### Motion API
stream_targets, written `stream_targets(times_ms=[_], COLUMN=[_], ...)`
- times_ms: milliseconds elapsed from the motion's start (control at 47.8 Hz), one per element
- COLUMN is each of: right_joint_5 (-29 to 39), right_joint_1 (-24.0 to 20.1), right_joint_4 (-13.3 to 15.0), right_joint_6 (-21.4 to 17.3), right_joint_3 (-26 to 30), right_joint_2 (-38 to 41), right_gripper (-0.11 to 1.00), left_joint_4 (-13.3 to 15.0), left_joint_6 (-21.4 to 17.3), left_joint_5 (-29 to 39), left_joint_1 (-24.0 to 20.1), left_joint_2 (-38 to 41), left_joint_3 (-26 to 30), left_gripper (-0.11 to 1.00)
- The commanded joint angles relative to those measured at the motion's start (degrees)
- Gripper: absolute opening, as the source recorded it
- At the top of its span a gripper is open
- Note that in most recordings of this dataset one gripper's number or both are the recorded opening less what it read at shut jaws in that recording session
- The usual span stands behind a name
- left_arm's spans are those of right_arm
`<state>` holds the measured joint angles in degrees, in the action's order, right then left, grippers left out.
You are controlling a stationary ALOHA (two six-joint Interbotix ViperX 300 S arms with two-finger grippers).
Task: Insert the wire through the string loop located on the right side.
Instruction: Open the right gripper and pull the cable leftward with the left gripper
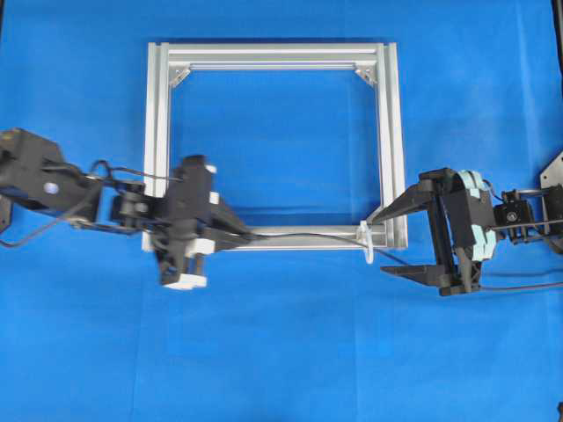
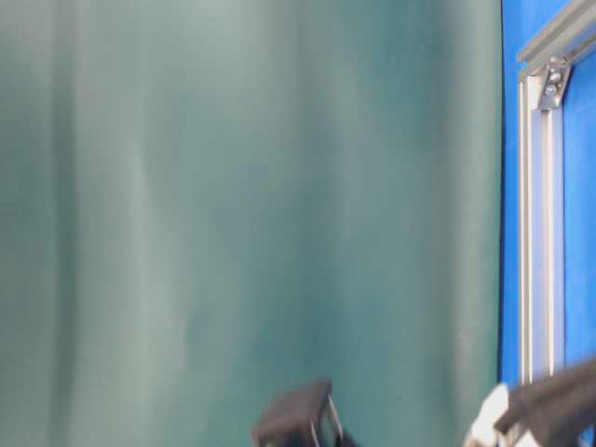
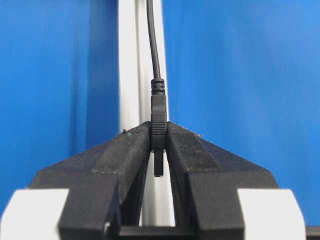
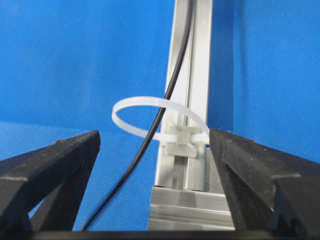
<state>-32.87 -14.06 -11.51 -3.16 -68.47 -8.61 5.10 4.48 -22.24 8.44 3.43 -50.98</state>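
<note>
clamped tight in the left gripper [image 3: 158, 145], plug end of the thin black wire [image 3: 155, 60] lying along the silver aluminium frame [image 1: 391, 132], threaded through the whitish translucent string loop [image 4: 150, 117] at the frame's right corner, right gripper [image 1: 380, 242] gaping wide around it.

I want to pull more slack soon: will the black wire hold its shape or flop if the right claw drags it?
Probably floppy: the wire curves loosely through the string loop rather than running straight. Likely light, since the thin loop keeps its shape around it. The plug end looks stiffer, standing straight in the left claw.
</note>
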Motion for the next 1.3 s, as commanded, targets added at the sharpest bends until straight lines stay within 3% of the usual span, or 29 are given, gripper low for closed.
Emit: stream_targets(times_ms=[0,356,628,838,1277], right_joint_5=[-0.18,0.53,1.58,1.58,2.20], right_joint_1=[0.09,0.00,0.09,0.09,0.09], right_joint_4=[0.09,0.18,0.18,0.18,0.18], right_joint_6=[0.09,0.09,0.09,0.09,0.00], right_joint_3=[0.88,0.88,1.05,1.23,1.67], right_joint_2=[-0.44,-0.44,-0.70,-0.79,-0.79], right_gripper=[0.96,0.96,0.96,0.96,0.96], left_joint_4=[-0.09,-0.09,-0.09,-0.09,-0.09], left_joint_6=[0.18,1.49,1.58,1.76,1.93], left_joint_5=[-1.05,-1.05,2.55,4.66,5.80], left_joint_1=[0.09,0.62,4.31,5.01,5.01], left_joint_2=[-4.22,-18.11,-29.71,-34.63,-32.43], left_joint_3=[-3.52,-17.84,-26.72,-28.21,-27.25], left_gripper=[0.09,0.09,0.09,0.09,0.10])
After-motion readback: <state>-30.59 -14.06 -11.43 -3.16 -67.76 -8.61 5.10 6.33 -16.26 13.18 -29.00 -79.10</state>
